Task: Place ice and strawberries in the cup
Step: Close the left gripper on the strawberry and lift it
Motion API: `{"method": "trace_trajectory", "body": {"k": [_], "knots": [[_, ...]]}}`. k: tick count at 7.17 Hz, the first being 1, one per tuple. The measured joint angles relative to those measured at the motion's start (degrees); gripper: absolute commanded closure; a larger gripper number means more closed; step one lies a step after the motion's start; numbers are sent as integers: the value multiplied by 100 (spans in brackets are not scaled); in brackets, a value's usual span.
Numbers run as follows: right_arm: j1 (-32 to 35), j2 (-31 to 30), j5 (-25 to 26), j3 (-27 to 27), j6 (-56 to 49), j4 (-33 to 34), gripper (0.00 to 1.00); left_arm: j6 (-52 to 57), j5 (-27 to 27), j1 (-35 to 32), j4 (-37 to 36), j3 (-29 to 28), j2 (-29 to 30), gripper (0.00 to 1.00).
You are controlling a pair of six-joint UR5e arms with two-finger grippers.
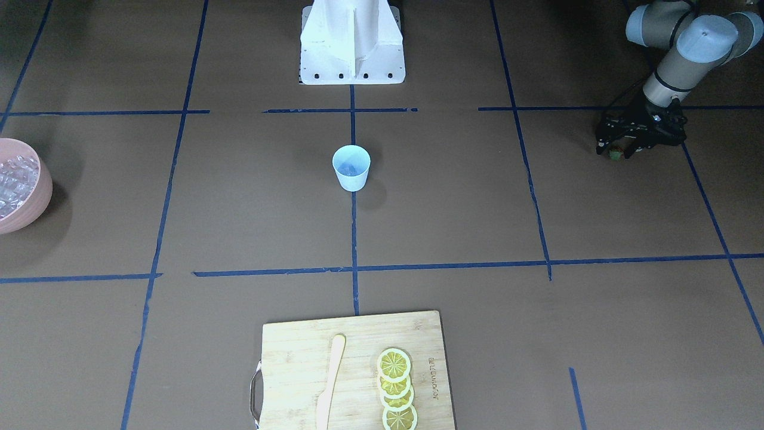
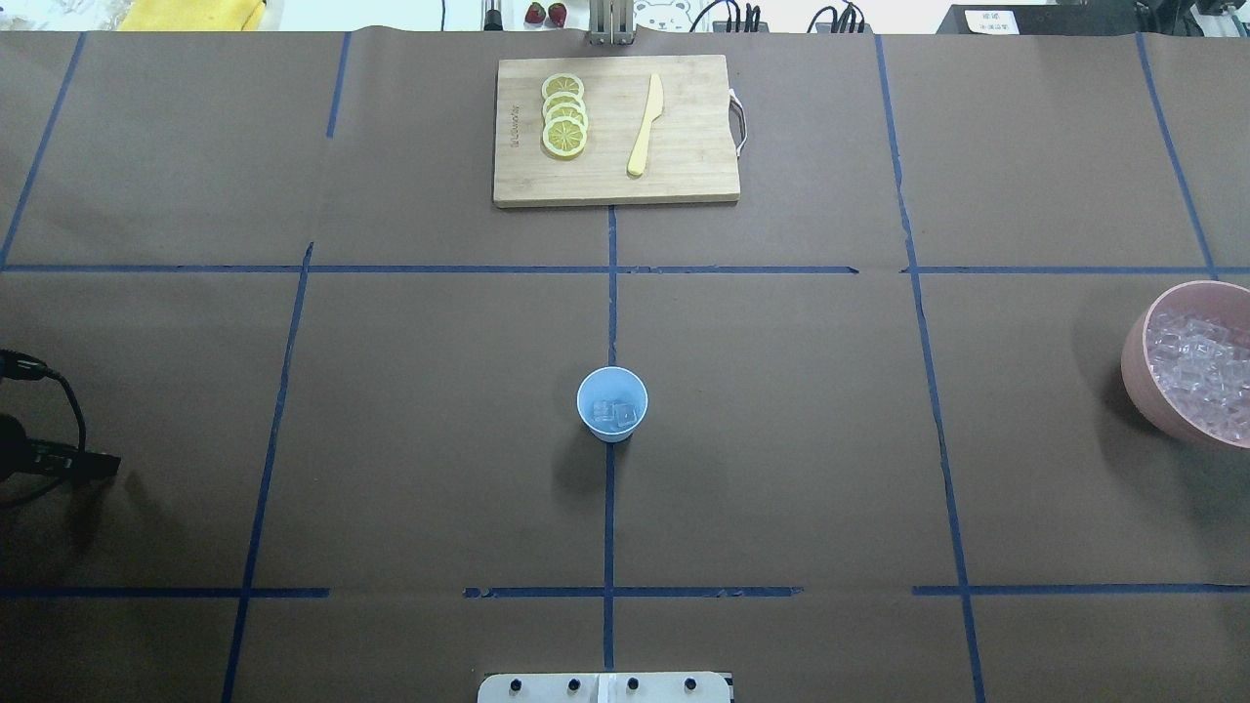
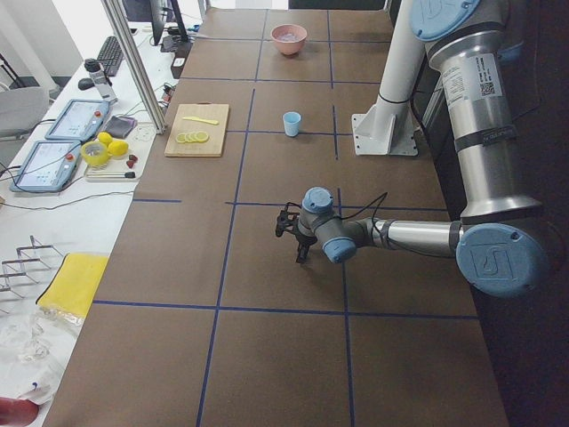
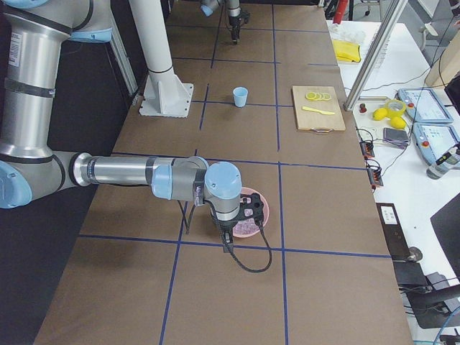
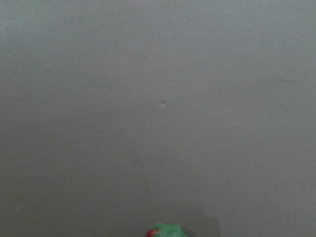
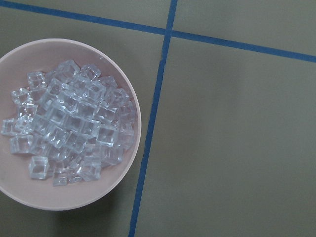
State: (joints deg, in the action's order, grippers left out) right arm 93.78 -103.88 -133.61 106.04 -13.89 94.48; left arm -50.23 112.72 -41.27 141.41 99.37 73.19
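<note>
The light-blue cup (image 2: 612, 403) stands upright at the table's middle, with a few clear ice cubes (image 2: 618, 414) in its bottom. More ice (image 6: 74, 126) fills the pink bowl (image 6: 74, 197). A tiny red strawberry (image 1: 615, 154) with a green top (image 5: 165, 230) lies on the table far to my left. My left gripper (image 1: 616, 149) is low over it, open, with a finger on each side. My right gripper (image 4: 248, 214) hangs above the bowl; it is open.
A wooden cutting board (image 2: 684, 176) at the far edge carries several lemon slices (image 2: 564, 115) and a yellow knife (image 2: 645, 125). Blue tape lines cross the brown table. The white robot base (image 1: 352, 45) stands behind the cup. Two red strawberries (image 2: 545, 13) lie beyond the far edge.
</note>
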Motion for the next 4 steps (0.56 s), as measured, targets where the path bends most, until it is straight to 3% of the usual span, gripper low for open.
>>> {"method": "trace_trajectory", "body": {"k": [2,4], "knots": [[0,0,3,5,0,0,1,41,-14,3,-3,84,-36,98],[0,0,3,32,0,0,1,67,-10,-36,-47,577,-297,99]]}}
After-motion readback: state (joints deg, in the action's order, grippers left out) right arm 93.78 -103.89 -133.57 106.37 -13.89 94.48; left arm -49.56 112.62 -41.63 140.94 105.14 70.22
